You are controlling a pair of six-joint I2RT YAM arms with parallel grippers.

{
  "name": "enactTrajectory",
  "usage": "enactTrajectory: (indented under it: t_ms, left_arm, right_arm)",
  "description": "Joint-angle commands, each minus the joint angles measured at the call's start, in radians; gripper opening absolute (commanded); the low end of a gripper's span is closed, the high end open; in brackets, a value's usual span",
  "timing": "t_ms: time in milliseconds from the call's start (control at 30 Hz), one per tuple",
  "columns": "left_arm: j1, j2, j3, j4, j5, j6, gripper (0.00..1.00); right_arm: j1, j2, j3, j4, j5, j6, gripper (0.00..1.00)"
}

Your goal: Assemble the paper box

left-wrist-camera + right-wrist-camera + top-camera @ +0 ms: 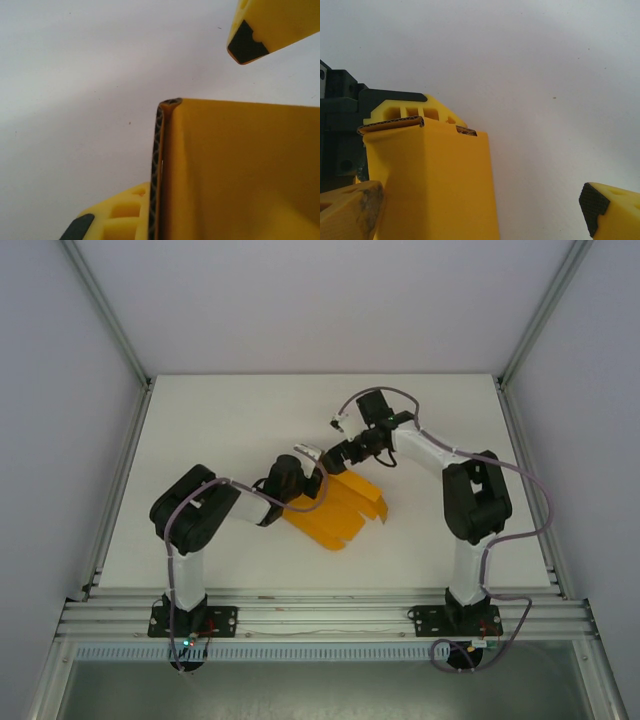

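Note:
The paper box (338, 510) is an orange-yellow die-cut card lying mostly flat at the table's middle, its far-left flap raised. Both grippers meet at that flap. My left gripper (308, 468) is nearly shut. In the left wrist view the raised flap (240, 170) stands between its fingers, its corrugated edge against the lower finger (117, 217). My right gripper (336, 452) is open. The same flap (435, 180) sits beside its left finger (350, 210), far from the right finger (612, 210).
The left arm's yellow finger (405, 107) and dark gripper body (340, 125) sit just behind the flap in the right wrist view. White tabletop (220, 410) surrounds the card, with aluminium frame rails (320, 610) along the near edge.

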Motion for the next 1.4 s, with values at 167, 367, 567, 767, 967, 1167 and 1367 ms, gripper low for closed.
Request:
enactTrajectory:
  t_ms: [167,367,567,767,967,1167,1367]
  left_arm:
    - [0.005,-0.069,0.013,-0.084,-0.214,-0.097,0.00]
    - [0.005,-0.168,0.082,-0.371,-0.377,-0.223,0.00]
    - [0.006,-0.203,0.155,-0.578,-0.394,-0.288,0.00]
    - [0.014,-0.239,0.181,-0.643,-0.362,-0.316,0.00]
    - [0.024,-0.284,0.161,-0.642,-0.296,-0.326,0.00]
    - [0.025,-0.339,0.095,-0.561,-0.151,-0.276,0.00]
    - [0.025,-0.348,0.086,-0.555,-0.121,-0.257,0.00]
  right_arm:
    - [-0.004,-0.110,-0.047,-0.022,0.150,0.123,1.00]
    - [-0.010,-0.370,-0.152,0.093,0.480,0.238,1.00]
    - [-0.024,-0.566,-0.298,0.100,0.458,0.283,1.00]
    - [-0.042,-0.620,-0.409,0.132,0.339,0.364,1.00]
    - [-0.091,-0.575,-0.468,0.214,0.301,0.414,1.00]
    - [-0.187,-0.507,-0.470,0.313,0.223,0.448,1.00]
    - [-0.229,-0.421,-0.417,0.328,0.051,0.426,1.00]
